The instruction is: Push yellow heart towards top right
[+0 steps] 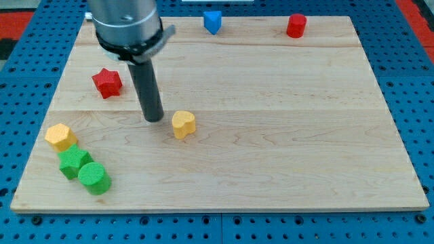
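no pincer here, only a plain rod, so nothing open, nothing held. my tip [154, 118] down on the wooden board [285, 169], just left of the yellow heart [183, 125], a sliver of board between, not touching. heart near the board's middle, left of centre, no evident long axis. top right corner far off, past the red cylinder [296, 26]. better placed lower-left of the heart before pushing, probably.

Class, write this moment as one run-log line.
tip: just left of yellow heart, small gap | heart: board centre-left, top right not reached | red cylinder: top right
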Robot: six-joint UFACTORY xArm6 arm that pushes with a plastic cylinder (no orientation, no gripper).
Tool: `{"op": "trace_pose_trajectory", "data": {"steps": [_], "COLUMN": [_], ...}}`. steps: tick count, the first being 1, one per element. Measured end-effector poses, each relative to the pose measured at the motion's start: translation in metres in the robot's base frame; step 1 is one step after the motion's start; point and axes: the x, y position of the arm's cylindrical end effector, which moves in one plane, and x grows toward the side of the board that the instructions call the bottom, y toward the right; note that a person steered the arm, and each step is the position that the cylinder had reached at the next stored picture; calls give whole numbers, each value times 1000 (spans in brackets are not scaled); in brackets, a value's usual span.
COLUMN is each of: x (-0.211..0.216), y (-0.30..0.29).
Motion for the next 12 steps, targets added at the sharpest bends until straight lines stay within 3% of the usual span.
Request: {"op": "trace_pose_trajectory", "data": {"steps": [3,4,6,7,9,12], "x": [17,47,9,18,51,2], "y": [159,171,238,246,191,178]}}
